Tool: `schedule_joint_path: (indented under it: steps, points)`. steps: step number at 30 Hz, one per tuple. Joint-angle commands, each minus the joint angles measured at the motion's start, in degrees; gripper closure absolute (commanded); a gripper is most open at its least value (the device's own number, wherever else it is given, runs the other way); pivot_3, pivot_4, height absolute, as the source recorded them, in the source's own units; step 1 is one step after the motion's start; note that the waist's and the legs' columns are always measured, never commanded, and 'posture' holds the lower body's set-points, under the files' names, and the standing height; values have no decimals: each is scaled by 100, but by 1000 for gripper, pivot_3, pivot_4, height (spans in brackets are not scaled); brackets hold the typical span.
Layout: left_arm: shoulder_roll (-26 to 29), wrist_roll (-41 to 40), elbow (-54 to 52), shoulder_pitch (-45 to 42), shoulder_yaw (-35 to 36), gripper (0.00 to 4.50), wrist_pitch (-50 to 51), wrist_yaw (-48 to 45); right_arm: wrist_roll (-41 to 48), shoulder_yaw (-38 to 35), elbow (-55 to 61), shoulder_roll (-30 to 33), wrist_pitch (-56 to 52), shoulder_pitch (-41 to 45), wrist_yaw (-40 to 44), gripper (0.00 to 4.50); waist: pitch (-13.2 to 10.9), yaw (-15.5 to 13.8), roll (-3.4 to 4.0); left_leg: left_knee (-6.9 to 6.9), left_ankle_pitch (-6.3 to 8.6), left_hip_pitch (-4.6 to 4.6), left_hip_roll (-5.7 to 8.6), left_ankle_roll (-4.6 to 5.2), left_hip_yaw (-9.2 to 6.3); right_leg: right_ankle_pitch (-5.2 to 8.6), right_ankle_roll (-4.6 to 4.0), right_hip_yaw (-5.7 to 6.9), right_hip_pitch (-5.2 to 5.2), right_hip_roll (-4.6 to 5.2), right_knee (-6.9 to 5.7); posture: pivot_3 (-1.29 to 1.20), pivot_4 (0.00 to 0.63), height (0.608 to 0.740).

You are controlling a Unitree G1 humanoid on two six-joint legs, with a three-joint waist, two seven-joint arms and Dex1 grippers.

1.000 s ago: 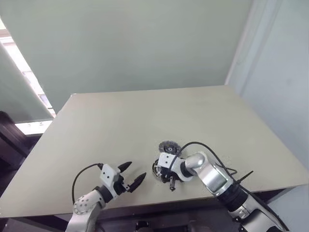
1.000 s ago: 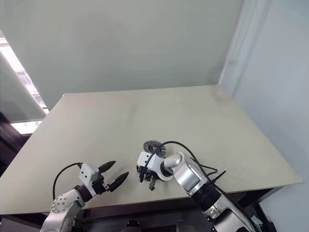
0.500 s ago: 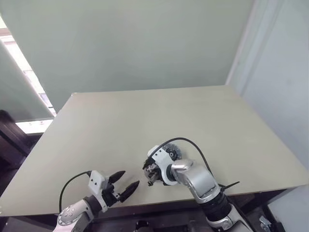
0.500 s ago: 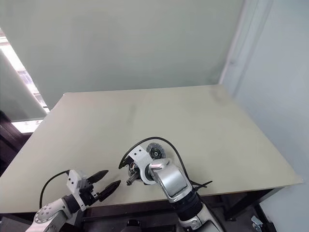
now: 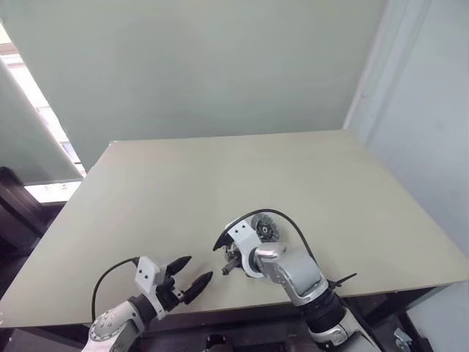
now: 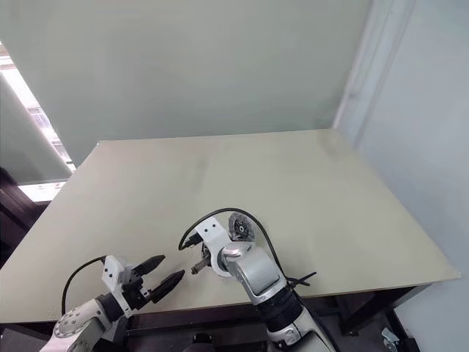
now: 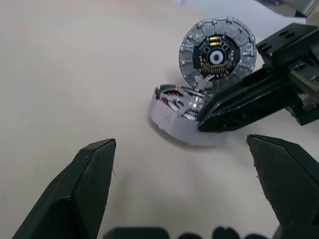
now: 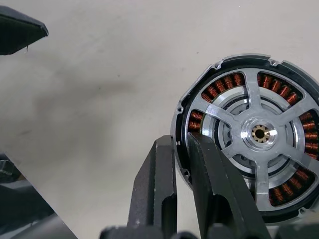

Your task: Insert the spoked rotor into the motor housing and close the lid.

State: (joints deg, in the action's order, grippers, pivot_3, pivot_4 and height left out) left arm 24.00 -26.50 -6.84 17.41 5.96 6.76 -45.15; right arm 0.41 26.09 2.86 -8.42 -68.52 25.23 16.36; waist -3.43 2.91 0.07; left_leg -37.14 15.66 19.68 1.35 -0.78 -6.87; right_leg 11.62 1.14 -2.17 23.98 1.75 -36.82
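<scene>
Where black right hand (image 8: 182,164) pinches, spoked rotor's (image 8: 256,133) silvery w/ copper windings.

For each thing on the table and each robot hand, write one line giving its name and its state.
spoked rotor: seated over the motor housing, rim pinched by the right hand.
motor housing: on the table, uncovered.
lid: off, beside the housing.
right hand: shut on the rotor's rim.
left hand: open, empty.

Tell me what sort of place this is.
Probably a plain indoor lab or test room: a bare beige table against blank pale walls, holding just small motor parts, the lid and the motor housing.
</scene>
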Motion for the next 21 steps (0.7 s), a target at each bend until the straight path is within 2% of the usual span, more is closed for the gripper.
schedule_joint_path:
  steps: [1,3,9,15,16,21]
  points:
    - [32,65,-87,-75,71,0,-141,-16,180,-159,62,-410,-57,-110,-185,4411,0,3,0,1,0,0,0,0,0,0,0,0,0,0,0,0,0,740]
    - [28,86,-73,-91,69,0,-153,-17,270,-151,75,-386,-45,-104,-211,4411,0,3,0,4,0,0,0,0,-1,0,0,0,0,0,0,0,0,740]
    - [4,143,-61,-103,53,0,-197,-12,510,-56,205,-262,79,-72,-154,2423,0,16,0,7,0,1,-3,0,1,0,0,0,4,-3,0,0,0,740]
    - [-1,172,-56,-101,45,0,-221,-13,675,-13,364,-86,187,-14,-48,219,0,15,0,8,0,1,-4,0,1,0,0,0,4,-4,0,0,0,740]
    - [-2,175,-55,-102,44,0,-223,-11,728,21,447,1,207,9,53,23,0,15,0,8,0,1,-3,0,1,0,0,0,4,-4,0,0,0,740]
    - [-14,195,-49,-110,24,0,-231,-6,926,208,975,595,630,117,686,23,0,14,0,8,0,2,-3,0,1,0,0,0,4,-3,3,0,0,740]
